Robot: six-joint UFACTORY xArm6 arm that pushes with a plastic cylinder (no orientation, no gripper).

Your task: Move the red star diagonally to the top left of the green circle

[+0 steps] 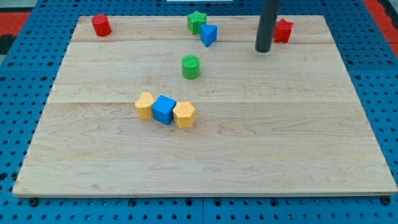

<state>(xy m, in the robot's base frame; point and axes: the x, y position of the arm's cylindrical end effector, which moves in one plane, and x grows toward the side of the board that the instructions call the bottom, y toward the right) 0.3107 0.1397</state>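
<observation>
The red star (283,30) lies near the view's top right of the wooden board (205,155). My tip (262,50) stands just to the star's lower left, close to it or touching it. The green circle (191,66), a short cylinder, sits left of my tip, near the upper middle of the board.
A green star (196,22) and a blue triangle (209,35) sit above the green circle. A red cylinder (101,25) is at the top left. A yellow heart (145,105), a blue cube (164,109) and a yellow hexagon (184,115) form a row mid-board.
</observation>
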